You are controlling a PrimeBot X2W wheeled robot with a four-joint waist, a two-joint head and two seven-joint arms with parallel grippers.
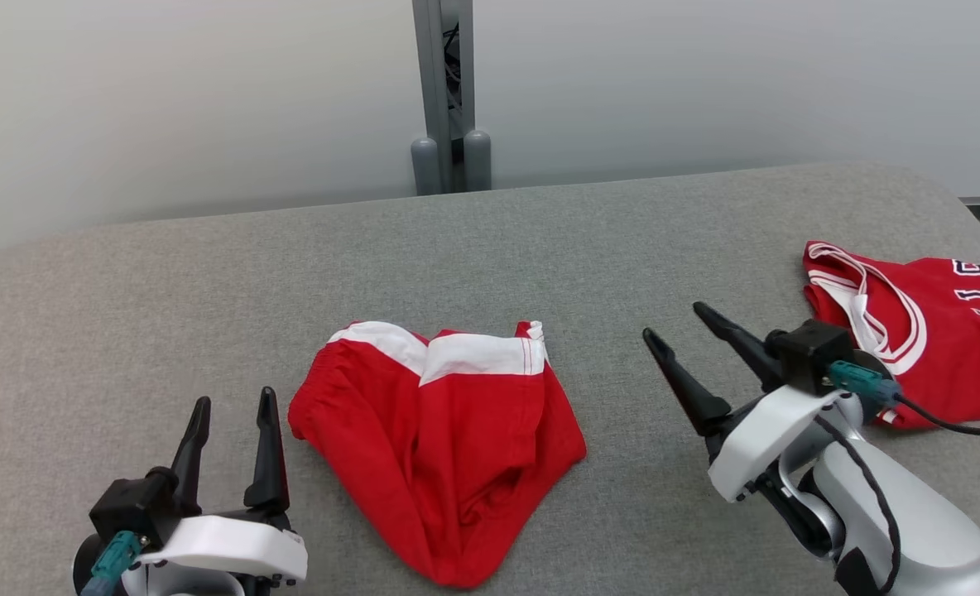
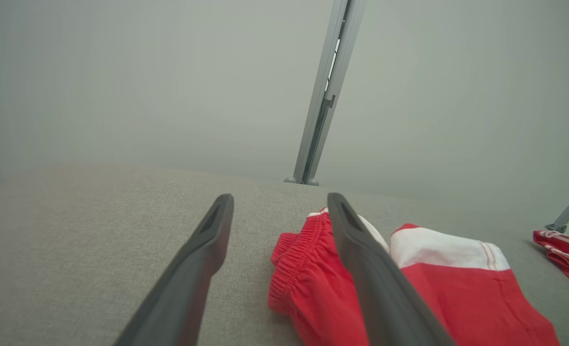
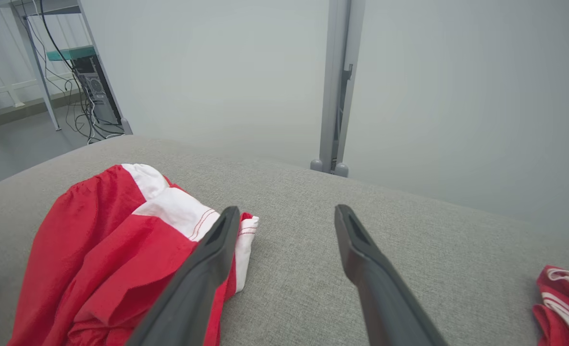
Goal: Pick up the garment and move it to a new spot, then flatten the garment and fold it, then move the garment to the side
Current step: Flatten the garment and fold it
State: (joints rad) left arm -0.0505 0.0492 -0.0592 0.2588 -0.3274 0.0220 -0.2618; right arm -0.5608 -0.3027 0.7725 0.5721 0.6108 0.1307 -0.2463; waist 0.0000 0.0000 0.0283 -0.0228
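The garment (image 1: 440,447) is a pair of red shorts with a white band, lying crumpled in the middle of the grey table (image 1: 490,248). My left gripper (image 1: 233,410) stands open just left of it, nothing between its fingers. My right gripper (image 1: 676,323) hovers open to the right of the garment, also with nothing in it. In the left wrist view the garment (image 2: 438,293) lies behind and right of the right finger (image 2: 376,283). In the right wrist view the garment (image 3: 111,250) sits at the left, partly behind the left finger (image 3: 198,283).
A red jersey with white trim (image 1: 920,339) lies at the table's right edge, also seen as the jersey (image 3: 565,298) at lower right. A grey post (image 1: 449,99) rises behind the table against a pale wall. A cabinet with cables (image 3: 87,91) stands far left.
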